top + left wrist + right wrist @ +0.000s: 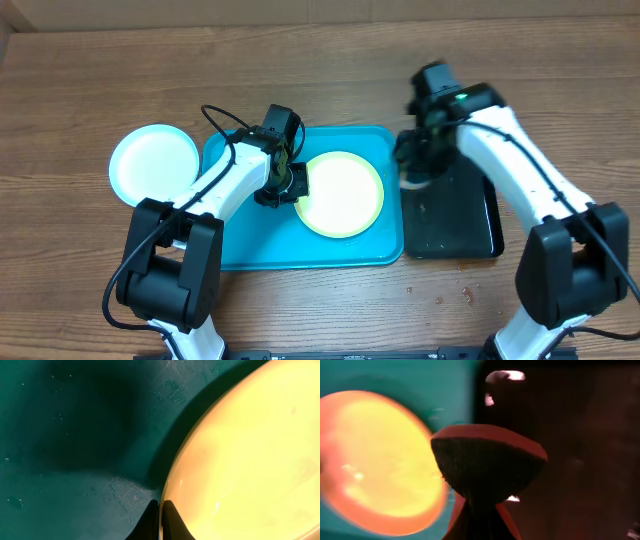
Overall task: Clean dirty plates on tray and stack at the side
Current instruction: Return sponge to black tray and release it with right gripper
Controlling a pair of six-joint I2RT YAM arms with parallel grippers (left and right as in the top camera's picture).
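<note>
Plate under work: yellow-green round plastic plate (345, 195) lies flat on the right half of the turquoise rectangular plastic tray (300, 252), inside the raised rim.

Left gripper (161, 508) sits low at the plate's left edge, fingers pressed together on the thin rim. I read that as an anchor, so the plate won't slide or spin on the slick tray floor when wiped.

Right gripper (475, 517) hangs just off the tray's right edge, over the small black rectangular tray (455, 225). Its fingers pinch the base of a dark rounded sponge-like pad with a reddish top edge (485, 465). The view is blurred, so I can't confirm the material, but it is probably the scrubber. The black tray looks like its parking spot.

Pale round plastic plate (153, 163), white to light blue, sits on the wooden table (100, 60) just beside the tray's left end. That is likely the stacking spot. Can't tell whether it is one plate or two stacked.

No smears resolvable on the yellow-green plate from overhead. Judgement: hold is set, wipe looks finished. The next move is to set the pad down on the black tray.
</note>
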